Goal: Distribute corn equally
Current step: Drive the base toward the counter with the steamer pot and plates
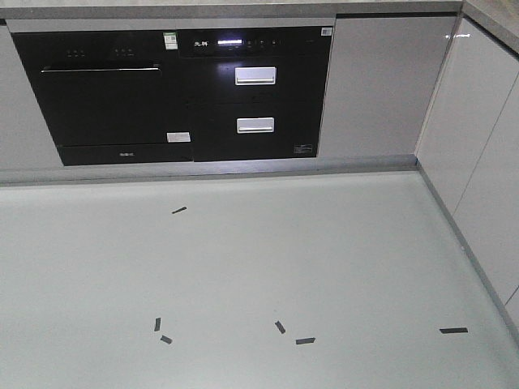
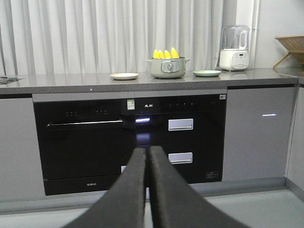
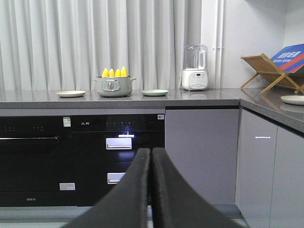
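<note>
The corn (image 2: pixel 166 53) stands upright in a grey pot (image 2: pixel 167 68) on the counter (image 2: pixel 57 81), between a cream plate (image 2: pixel 124 75) and a green plate (image 2: pixel 206 73), with a blender (image 2: pixel 234 47) further right. The left gripper (image 2: pixel 147 154) and right gripper (image 3: pixel 151 154) are pinched together, empty, well apart from the pot

I see the corn (image 2: pixel 166 53): four bright yellow cobs, standing upright, tips up, bunched together in the grey pot (image 2: pixel 167 69) on the counter (image 2: pixel 71 81).

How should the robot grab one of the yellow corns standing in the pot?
Best guess: pinch the top end of one corn cob, coming straight down from above. The cobs stand upright in the pot, so only their tips poke above the rim.
</note>
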{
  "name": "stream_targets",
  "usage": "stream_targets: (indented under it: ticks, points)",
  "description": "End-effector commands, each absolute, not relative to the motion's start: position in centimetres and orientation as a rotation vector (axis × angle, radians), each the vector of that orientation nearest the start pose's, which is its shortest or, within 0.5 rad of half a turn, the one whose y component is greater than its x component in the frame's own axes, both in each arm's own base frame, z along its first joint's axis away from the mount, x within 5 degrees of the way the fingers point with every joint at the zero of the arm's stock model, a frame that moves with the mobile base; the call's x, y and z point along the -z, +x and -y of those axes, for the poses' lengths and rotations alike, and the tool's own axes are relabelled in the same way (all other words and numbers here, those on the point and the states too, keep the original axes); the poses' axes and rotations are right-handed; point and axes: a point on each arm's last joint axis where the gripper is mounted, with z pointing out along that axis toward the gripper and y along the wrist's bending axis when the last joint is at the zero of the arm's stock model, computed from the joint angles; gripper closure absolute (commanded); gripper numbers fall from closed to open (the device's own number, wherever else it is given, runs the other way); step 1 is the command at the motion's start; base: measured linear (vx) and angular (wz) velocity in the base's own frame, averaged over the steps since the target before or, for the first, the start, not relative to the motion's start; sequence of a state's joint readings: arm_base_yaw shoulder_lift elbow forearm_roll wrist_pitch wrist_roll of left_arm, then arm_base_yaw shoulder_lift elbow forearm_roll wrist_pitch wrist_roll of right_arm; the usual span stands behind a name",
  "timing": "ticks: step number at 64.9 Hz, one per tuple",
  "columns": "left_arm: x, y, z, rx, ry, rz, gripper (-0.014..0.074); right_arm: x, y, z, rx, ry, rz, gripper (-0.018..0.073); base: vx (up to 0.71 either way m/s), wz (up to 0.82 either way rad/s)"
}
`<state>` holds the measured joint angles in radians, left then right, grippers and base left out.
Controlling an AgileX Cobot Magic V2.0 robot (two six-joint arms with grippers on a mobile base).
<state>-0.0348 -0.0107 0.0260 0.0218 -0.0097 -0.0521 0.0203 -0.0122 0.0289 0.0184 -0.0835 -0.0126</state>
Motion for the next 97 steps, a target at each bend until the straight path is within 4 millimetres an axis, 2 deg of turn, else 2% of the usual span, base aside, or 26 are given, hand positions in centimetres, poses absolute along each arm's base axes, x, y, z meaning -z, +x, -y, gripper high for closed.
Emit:
stream_targets:
  ticks: [1, 97]
  points:
    - [-20.85, 5.49, 0.19, 0.062, -0.004, -1.413, 0.0603, -21.52, 5.58, -0.06, -0.012, -0.008, -1.359, 0.057, 0.01, 0.01]
    - [-20.85, 5.49, 0.19, 0.062, -0.004, -1.413, 0.0603, -21.52, 5.58, -0.06, -0.012, -0.008, -1.359, 0.057, 0.09, 0.03]
